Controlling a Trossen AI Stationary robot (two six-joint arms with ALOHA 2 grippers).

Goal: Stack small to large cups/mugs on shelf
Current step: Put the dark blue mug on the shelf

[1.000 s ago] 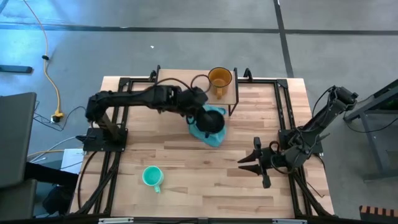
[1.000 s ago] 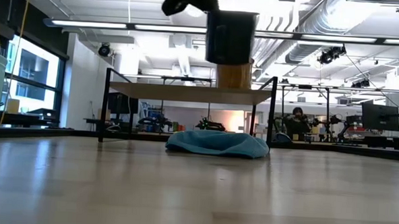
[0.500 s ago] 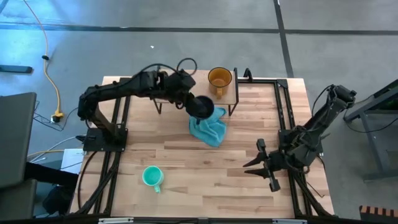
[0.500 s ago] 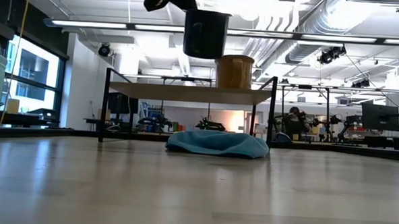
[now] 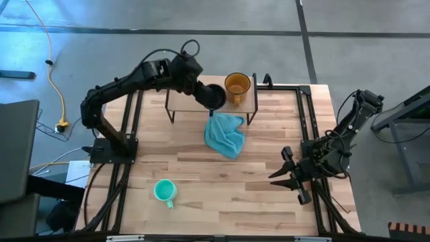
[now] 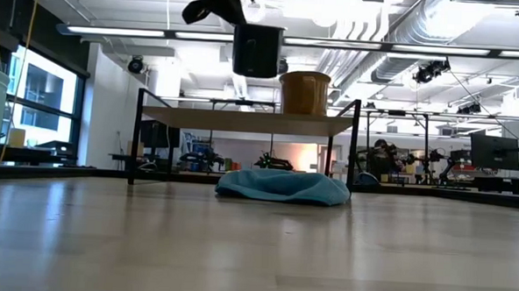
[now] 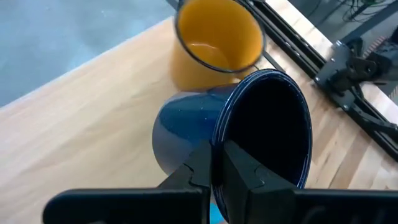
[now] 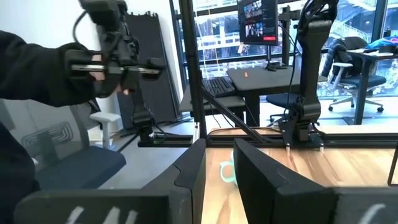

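The dark navy mug (image 5: 216, 98) (image 6: 257, 51) hangs over the shelf (image 5: 185, 91) (image 6: 243, 120), with my left gripper (image 7: 219, 149) (image 5: 207, 96) shut on it. The amber mug (image 5: 237, 85) (image 6: 304, 93) stands upright on the shelf's right part, just beyond the navy one. The small teal mug (image 5: 164, 191) stands on the table near the front left. My right gripper (image 5: 282, 176) waits open near the table's right edge, with nothing between its fingers. My left gripper pinches the navy mug's rim (image 7: 225, 118), one finger inside the mug (image 7: 239, 165) and one outside against its wall. The fingers slant down from the table's left side. The mug hangs below them, mouth up and slightly tilted, lifted clear of the shelf.
A light blue cloth (image 5: 225, 134) (image 6: 282, 186) lies crumpled on the table just in front of the shelf. Black frame rails (image 5: 306, 121) run along the table's left and right sides. The shelf's left half is bare wood.
My left gripper has carried the navy mug from above the blue cloth toward the table's far edge and a little up, so it now hangs over the shelf beside the amber mug. My right gripper has drawn back slightly toward the right edge.
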